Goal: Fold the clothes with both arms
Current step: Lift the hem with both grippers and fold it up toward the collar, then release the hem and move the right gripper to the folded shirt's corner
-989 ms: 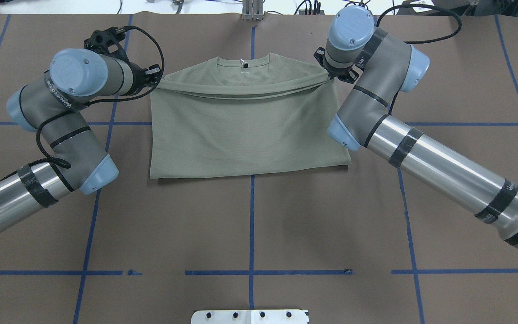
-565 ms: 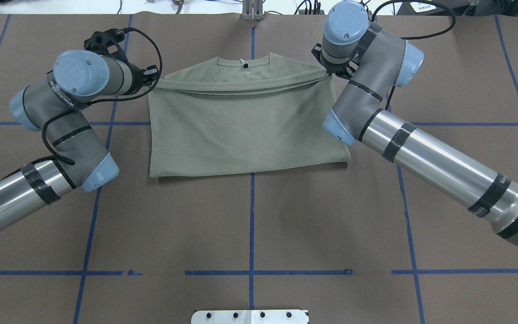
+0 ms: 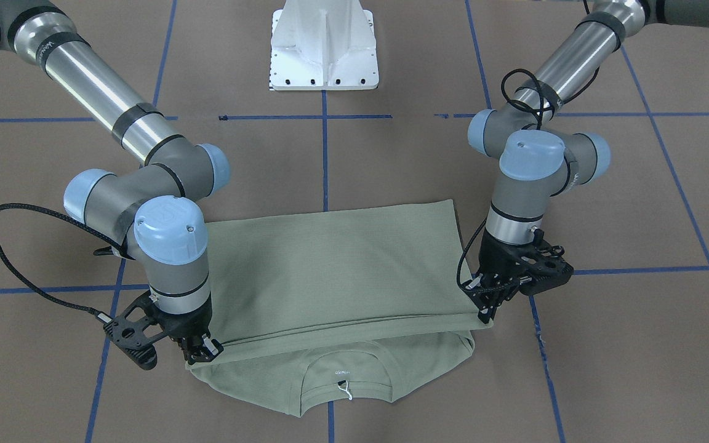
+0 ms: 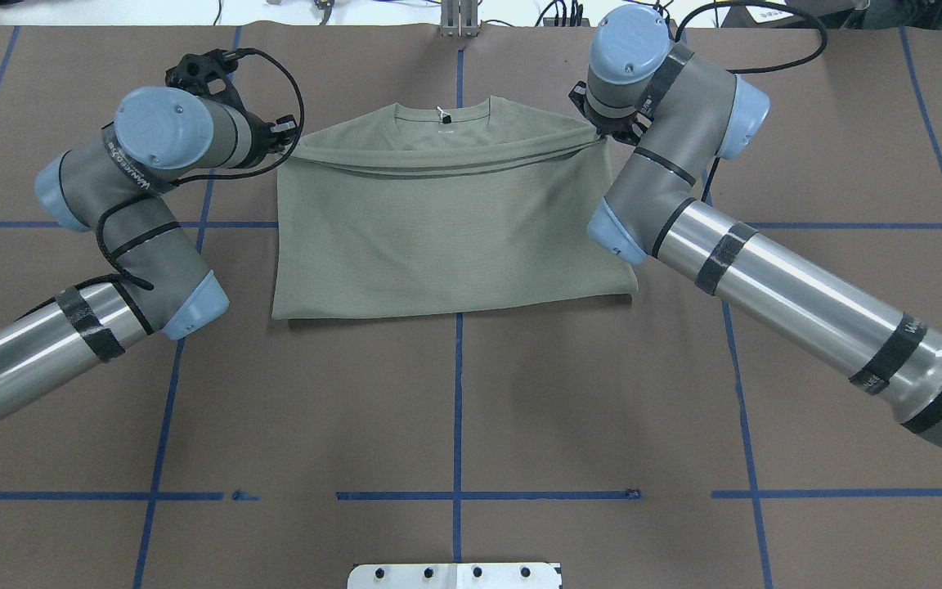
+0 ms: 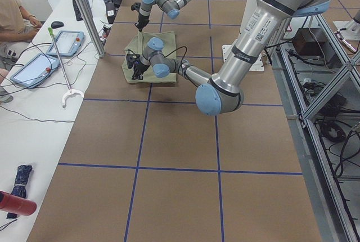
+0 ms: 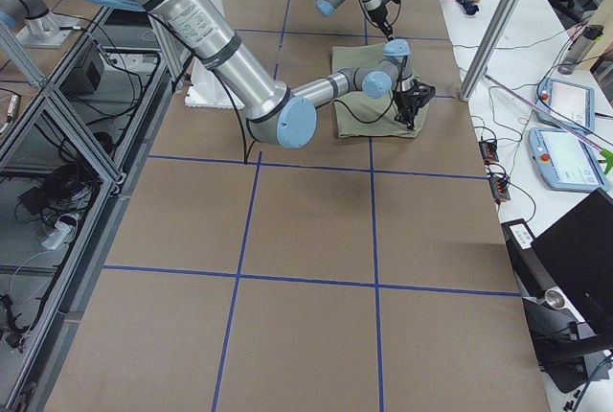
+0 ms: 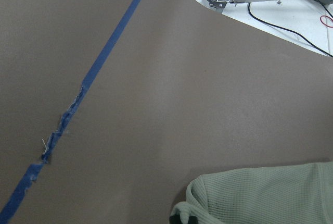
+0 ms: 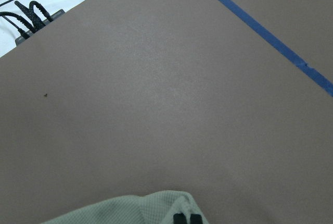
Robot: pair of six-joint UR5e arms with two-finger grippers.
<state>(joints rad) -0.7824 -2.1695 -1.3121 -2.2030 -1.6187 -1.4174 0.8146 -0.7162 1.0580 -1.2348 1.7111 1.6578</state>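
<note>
Overhead exterior view: left gripper and right gripper each clamp a corner of the sage-green shirt — its doubled-over edge stretched between them, the collar just beyond — lying on the brown table.

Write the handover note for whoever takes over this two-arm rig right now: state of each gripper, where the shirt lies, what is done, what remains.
Left gripper: jaws shut on the shirt, at one corner of the folded-over edge.
Right gripper: jaws shut on the opposite corner.
Shirt: on the table, far from the robot's base, held edge stretched between the grippers just short of the collar.
Done: lower half folded up over the chest.
Left: probably lay the edge down, open both jaws, withdraw.
</note>
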